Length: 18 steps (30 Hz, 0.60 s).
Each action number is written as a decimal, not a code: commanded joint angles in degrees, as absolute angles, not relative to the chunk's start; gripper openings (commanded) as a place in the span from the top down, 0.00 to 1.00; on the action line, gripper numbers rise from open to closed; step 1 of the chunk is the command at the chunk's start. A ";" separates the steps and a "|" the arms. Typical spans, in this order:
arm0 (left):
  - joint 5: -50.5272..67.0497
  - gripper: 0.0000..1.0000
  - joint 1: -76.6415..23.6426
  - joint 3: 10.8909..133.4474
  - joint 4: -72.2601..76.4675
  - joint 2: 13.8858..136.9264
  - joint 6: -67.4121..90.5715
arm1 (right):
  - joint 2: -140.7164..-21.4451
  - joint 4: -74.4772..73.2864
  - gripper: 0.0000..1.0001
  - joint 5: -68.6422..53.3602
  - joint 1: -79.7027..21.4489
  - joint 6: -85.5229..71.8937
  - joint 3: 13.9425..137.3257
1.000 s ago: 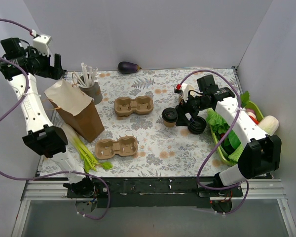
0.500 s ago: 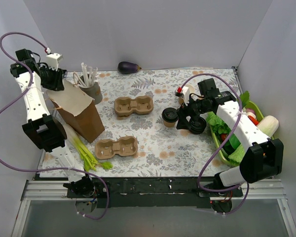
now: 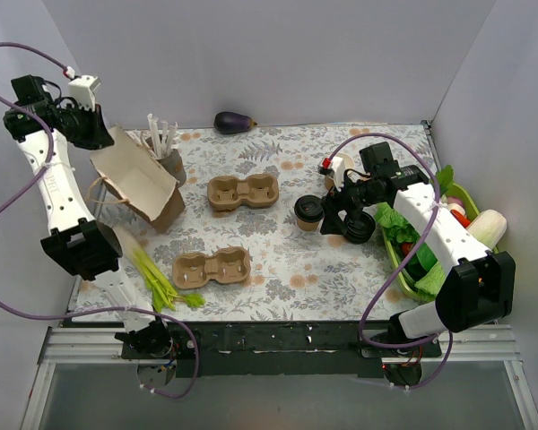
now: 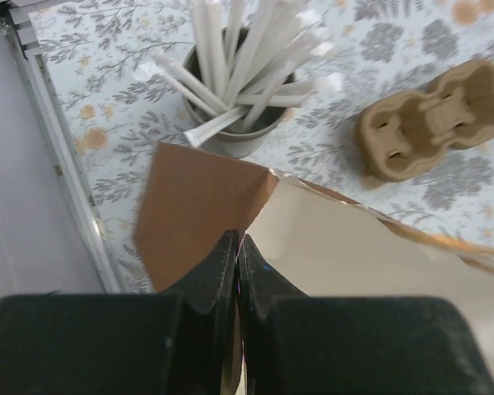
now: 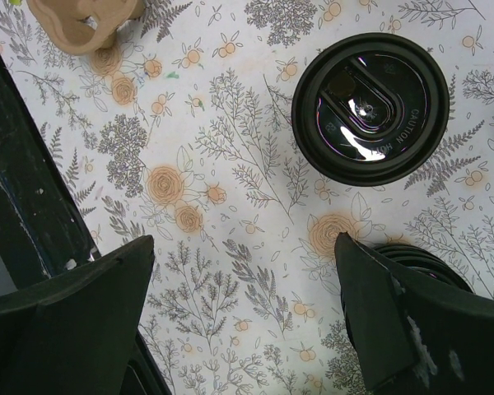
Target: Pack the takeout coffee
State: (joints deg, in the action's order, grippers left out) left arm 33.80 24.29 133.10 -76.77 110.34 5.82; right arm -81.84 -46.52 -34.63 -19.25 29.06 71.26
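The takeout coffee (image 3: 308,212), a small tan cup with a black lid (image 5: 370,107), stands on the floral cloth right of centre. My right gripper (image 3: 339,213) hovers just right of it, open, with nothing between its fingers (image 5: 243,247). The brown paper bag (image 3: 139,179) leans at the back left, with its top pulled up. My left gripper (image 3: 97,134) is shut on the bag's top edge (image 4: 237,243). In the left wrist view the bag's brown side (image 4: 193,214) and pale face (image 4: 354,239) spread out from the pinched fold.
A grey cup of wrapped straws (image 3: 166,152) stands right behind the bag. Two pulp cup carriers (image 3: 242,193) (image 3: 212,267) lie mid-table. A pile of black lids (image 3: 359,228) and stacked cups (image 3: 341,166) sit by the right gripper. There are also a green vegetable basket (image 3: 403,264), celery (image 3: 157,278) and an eggplant (image 3: 234,122).
The left gripper has closed on the bag's top edge and pulled it up and back, tilting the bag. The right gripper shifted slightly, then stayed open beside the coffee.
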 commanded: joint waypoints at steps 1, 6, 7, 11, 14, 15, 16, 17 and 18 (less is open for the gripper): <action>41.91 1.00 24.35 134.04 -78.93 100.82 15.27 | -81.30 -46.05 0.02 -34.98 -19.16 28.83 72.42; 52.10 1.00 24.26 128.15 -79.01 95.72 23.19 | -81.30 -46.06 0.02 -33.49 -18.20 27.78 73.12; 54.64 1.00 24.17 127.97 -78.93 95.63 25.38 | -81.47 -45.79 0.02 -33.23 -17.67 26.56 73.21; 64.33 1.00 22.07 125.61 -75.52 94.84 36.97 | -83.23 -46.05 0.02 -33.39 -13.81 24.35 76.45; 65.82 1.00 19.69 120.07 -73.39 92.03 38.93 | -84.64 -47.02 0.02 -33.40 -12.40 24.35 78.57; 67.31 1.00 19.25 118.23 -73.82 91.85 38.94 | -84.73 -47.02 0.02 -33.22 -12.22 24.26 79.44; 67.59 1.00 18.12 116.99 -73.92 91.58 38.94 | -84.90 -47.20 0.02 -33.14 -12.13 24.26 79.71; 67.59 1.00 17.41 115.68 -73.65 90.80 38.94 | -84.99 -47.11 0.02 -32.87 -11.95 24.26 79.80; 67.59 1.00 16.71 114.53 -73.13 90.36 39.46 | -84.82 -47.02 0.02 -32.61 -11.95 24.17 79.72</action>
